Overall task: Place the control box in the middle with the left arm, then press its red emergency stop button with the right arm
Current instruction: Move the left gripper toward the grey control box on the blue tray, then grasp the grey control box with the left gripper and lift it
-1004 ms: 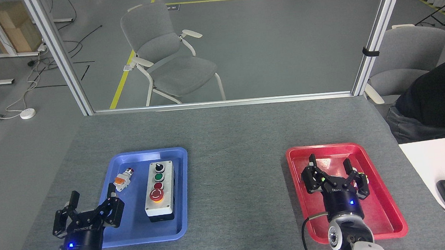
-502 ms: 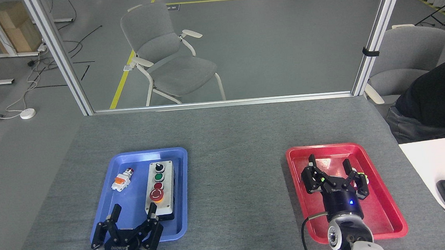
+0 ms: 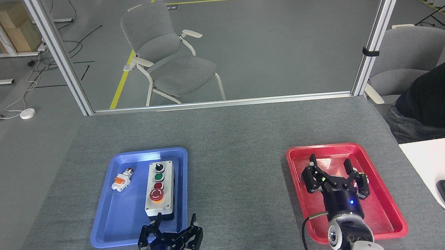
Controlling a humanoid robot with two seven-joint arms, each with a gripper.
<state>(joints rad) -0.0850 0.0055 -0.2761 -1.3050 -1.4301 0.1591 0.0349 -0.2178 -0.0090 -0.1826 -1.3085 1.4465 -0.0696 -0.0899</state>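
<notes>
1. Sliding rightward along the near edge of the table, the left gripper (image 3: 174, 231) has gone from beside the blue tray's outer left side to just in front of its near right corner; nothing else has shifted.
2. Its claws are spread wide and hold nothing, pointing away from the robot toward the control box (image 3: 159, 189), which lies just beyond and slightly left of them.
3. Over the red tray (image 3: 389, 223) the right gripper (image 3: 335, 175) hangs with claws parted, also empty (it sits well apart from the box, so the left arm is plainly the nearer one).
4. Inside the blue tray (image 3: 108, 233), on its right half, the box lies flat with its long axis running near to far, almost in line with the left gripper's approach.
5. Along that axis, the red emergency stop button (image 3: 156, 194) is at the near end, then the small red, the green and the black knob farthest.
6. A loose white-and-orange part (image 3: 121, 181) lies in the tray's left half, apart from the box.
7. Bare grey table (image 3: 234, 179) between the two trays is the middle, to the box's right.
</notes>
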